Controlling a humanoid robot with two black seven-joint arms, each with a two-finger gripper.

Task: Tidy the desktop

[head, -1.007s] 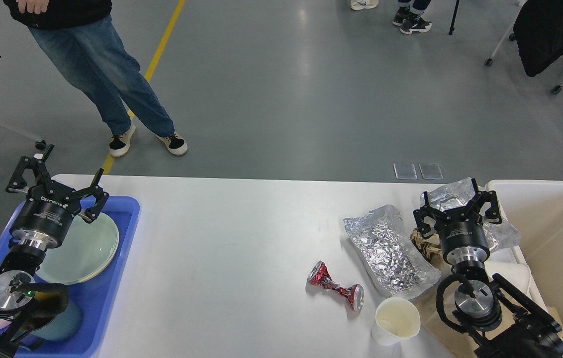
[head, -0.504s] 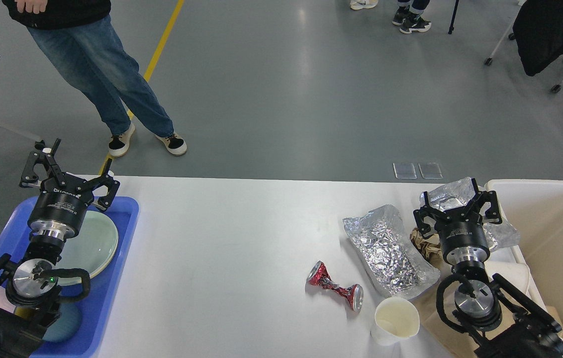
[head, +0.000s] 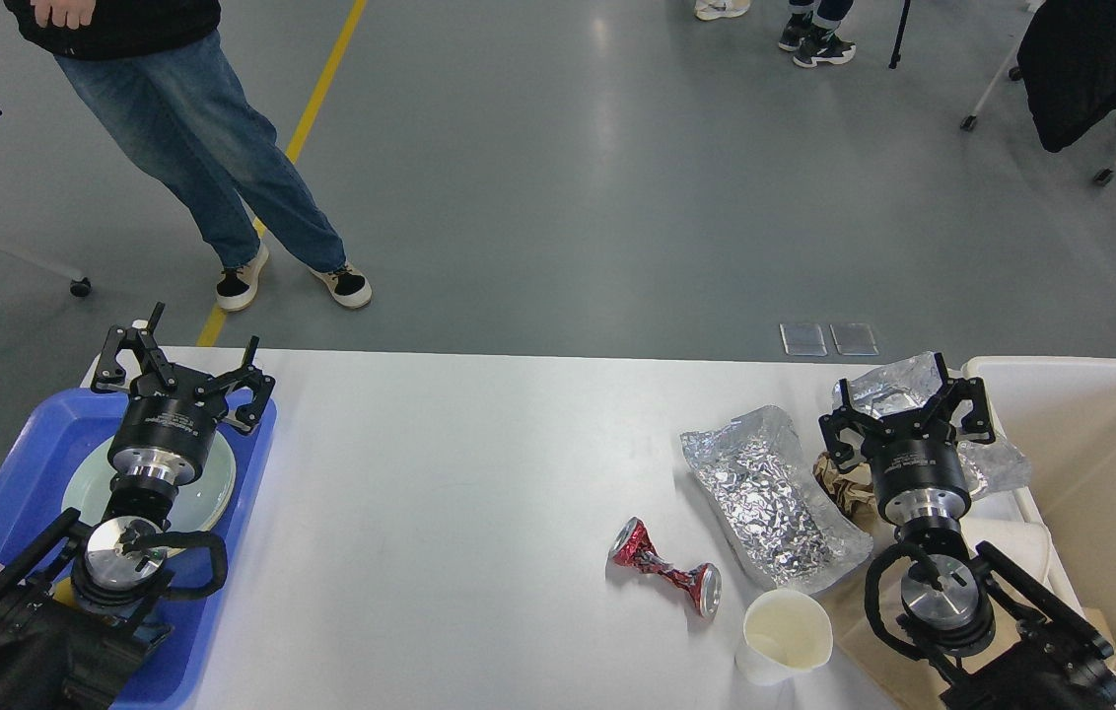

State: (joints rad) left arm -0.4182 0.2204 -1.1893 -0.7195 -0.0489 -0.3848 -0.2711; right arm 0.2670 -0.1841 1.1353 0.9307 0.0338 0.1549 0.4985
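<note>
Below me the desktop (head: 440,473) runs long from nine to three o'clock over grey floor (head: 558,197). At nine, a blue tray (head: 21,463) holds a pale plate (head: 208,493); at three stands a cream bin (head: 1100,463). My left gripper (head: 183,370) and right gripper (head: 908,404) both gape, empty.

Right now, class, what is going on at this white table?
A two-armed robot is tidying the white rectangular desktop. Its left tool hangs open above the blue plastic tray holding a pale green plate. Its right tool is open over crumpled silver foil. A crushed red can and white paper cup lie untouched.
</note>
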